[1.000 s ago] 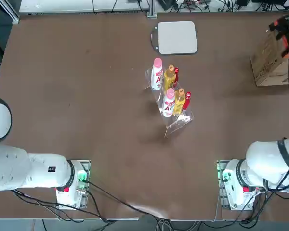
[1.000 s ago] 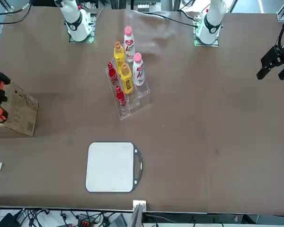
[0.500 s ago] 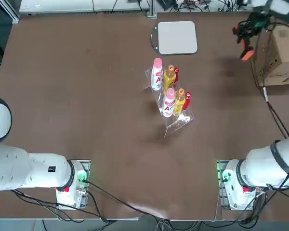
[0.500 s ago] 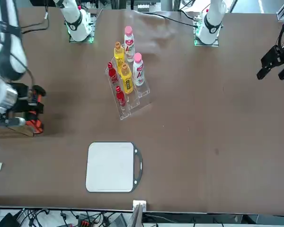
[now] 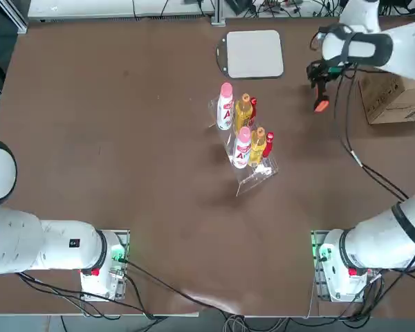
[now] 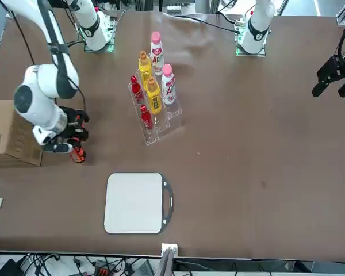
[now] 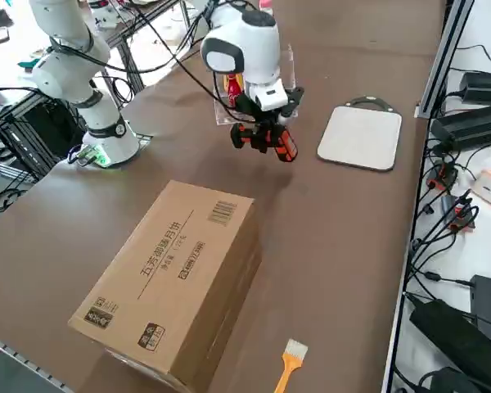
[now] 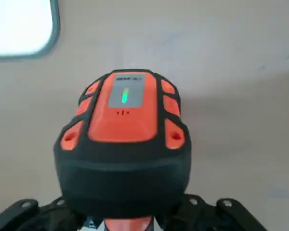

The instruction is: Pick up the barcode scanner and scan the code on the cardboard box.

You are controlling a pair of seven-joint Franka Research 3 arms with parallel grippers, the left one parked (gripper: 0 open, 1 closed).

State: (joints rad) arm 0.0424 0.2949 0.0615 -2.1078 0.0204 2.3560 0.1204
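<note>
The barcode scanner [image 5: 321,102] is black with an orange end. My right gripper [image 5: 320,81] is shut on it, above the table just left of the cardboard box [image 5: 391,97]. In the front view the scanner [image 6: 76,150] hangs low beside the box [image 6: 11,135], orange end down. From the right side, the gripper [image 7: 260,128] carries the scanner [image 7: 274,143] beyond the far end of the box [image 7: 176,278], whose top bears a barcode label [image 7: 222,211]. The wrist view is filled by the scanner [image 8: 123,144], a green light lit on its orange back.
A clear rack of several bottles [image 5: 243,135] stands mid-table. The grey-white square pad [image 5: 254,53] lies at the far edge, close to the gripper. A small brush [image 7: 288,364] lies on the table near the box's other end.
My right arm has carried the scanner from above the box leftward and down, to the table space between the box and the pad.
</note>
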